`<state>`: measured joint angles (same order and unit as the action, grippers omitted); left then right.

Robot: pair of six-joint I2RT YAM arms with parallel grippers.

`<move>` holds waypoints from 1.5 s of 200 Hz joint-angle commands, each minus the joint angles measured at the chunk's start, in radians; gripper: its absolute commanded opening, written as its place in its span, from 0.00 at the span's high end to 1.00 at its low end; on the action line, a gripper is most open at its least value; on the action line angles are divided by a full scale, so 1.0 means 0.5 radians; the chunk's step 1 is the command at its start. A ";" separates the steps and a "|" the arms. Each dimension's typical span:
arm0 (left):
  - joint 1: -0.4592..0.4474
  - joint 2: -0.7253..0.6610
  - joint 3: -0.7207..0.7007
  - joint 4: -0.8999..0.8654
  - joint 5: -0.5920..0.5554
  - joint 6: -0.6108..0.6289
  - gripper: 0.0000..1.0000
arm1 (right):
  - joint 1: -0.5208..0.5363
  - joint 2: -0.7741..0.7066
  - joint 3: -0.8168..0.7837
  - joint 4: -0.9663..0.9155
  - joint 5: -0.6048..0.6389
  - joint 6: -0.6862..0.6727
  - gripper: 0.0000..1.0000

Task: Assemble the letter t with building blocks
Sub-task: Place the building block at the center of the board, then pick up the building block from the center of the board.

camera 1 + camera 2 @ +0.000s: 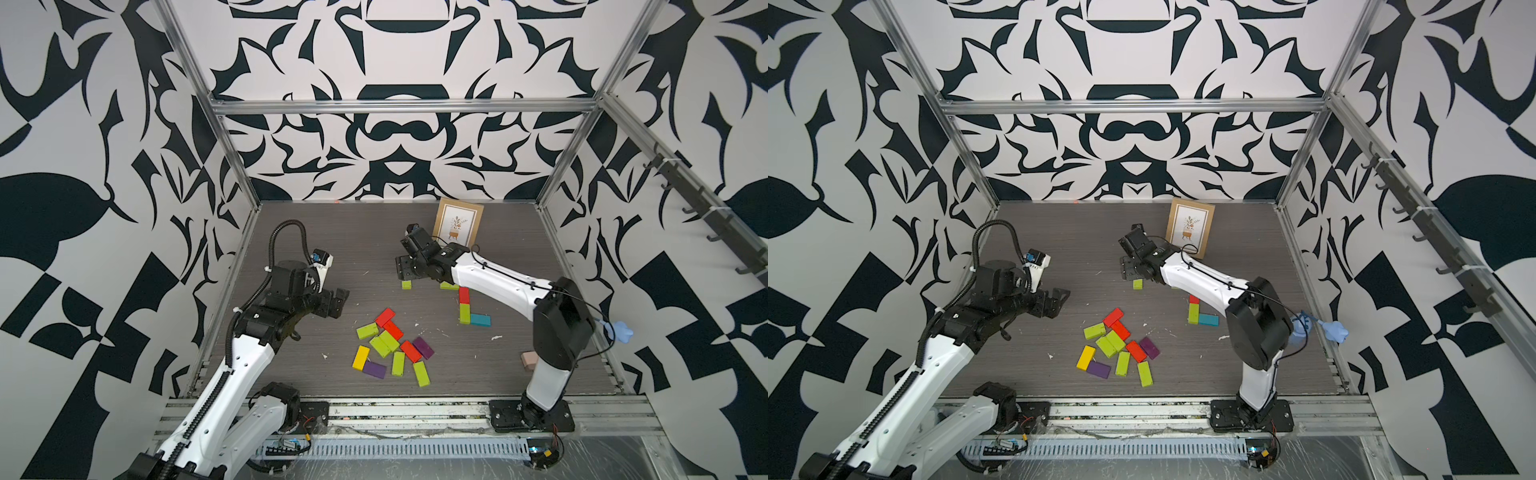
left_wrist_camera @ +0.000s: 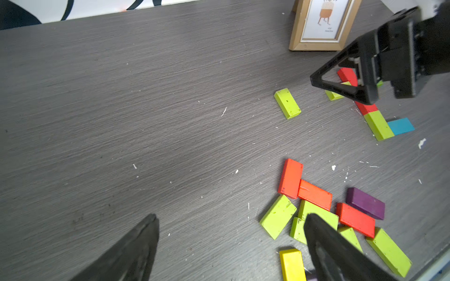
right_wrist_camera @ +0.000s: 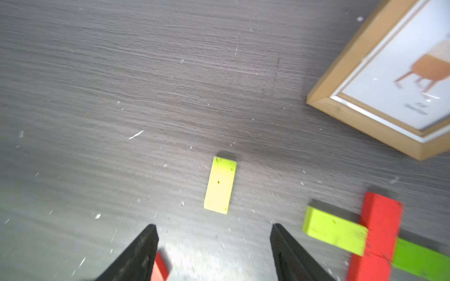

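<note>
Right now my right tool [image 3: 213, 228] is released: its fingers stand apart with nothing between them, and it hangs over the far middle of the counter [image 1: 365, 232]. Just ahead of the fingertips a lone lime block [image 3: 220, 185] lies flat on the counter, touching neither finger and apart from every other block.

To its right sits the build, partly hidden under my right arm in both top views. A red block [image 1: 464, 295] and a lime stem block [image 1: 465, 313] lie end to end, running from far to near. A teal block [image 1: 480, 319] touches the stem block's near end on the right side. From the right wrist I see a far red block [image 3: 381, 223] in line with another red. A lime side block [image 3: 334, 230] butts against the red on one side, and a second lime side block [image 3: 421, 260] meets it on the opposite side.

My left tool [image 2: 231, 216] is released as well, fingers wide and empty, held above the counter just far-left of the pile [image 1: 388, 340]. That pile sits near the middle: lime, red, purple and yellow blocks lying flat, several touching. A picture frame [image 1: 457, 222] stands at the far side, just behind the right tool.
</note>
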<state>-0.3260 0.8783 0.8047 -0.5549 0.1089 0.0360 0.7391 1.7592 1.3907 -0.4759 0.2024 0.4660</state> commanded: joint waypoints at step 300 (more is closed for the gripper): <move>-0.547 1.040 0.289 -0.004 0.155 0.678 0.14 | -0.001 -1.211 -1.128 0.199 0.249 -0.078 0.22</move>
<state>-0.5552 1.3449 0.9466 -0.5865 0.2192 0.3252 0.7391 1.1873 0.8257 -0.3714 0.2867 0.4164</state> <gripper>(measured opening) 0.857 0.781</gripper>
